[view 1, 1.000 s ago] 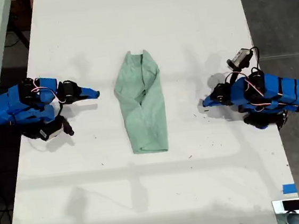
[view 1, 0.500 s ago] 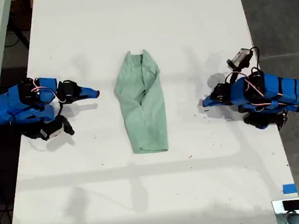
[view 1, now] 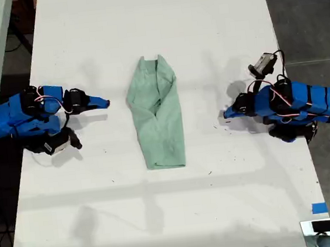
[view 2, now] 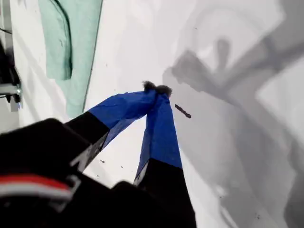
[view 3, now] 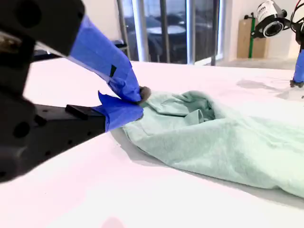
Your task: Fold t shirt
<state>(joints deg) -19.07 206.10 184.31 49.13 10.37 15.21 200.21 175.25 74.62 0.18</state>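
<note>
White table [view 1: 163, 218], folded t shirt [view 1: 157, 113] between my first pincer [view 1: 225, 115] and second pincer [view 1: 106, 103], both closed, empty.

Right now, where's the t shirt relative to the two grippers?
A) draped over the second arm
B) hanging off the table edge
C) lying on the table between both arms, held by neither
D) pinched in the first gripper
C: in the exterior view the t shirt lies flat on the white table midway between the two arms, and my first gripper and my second gripper are both shut on nothing.
</note>
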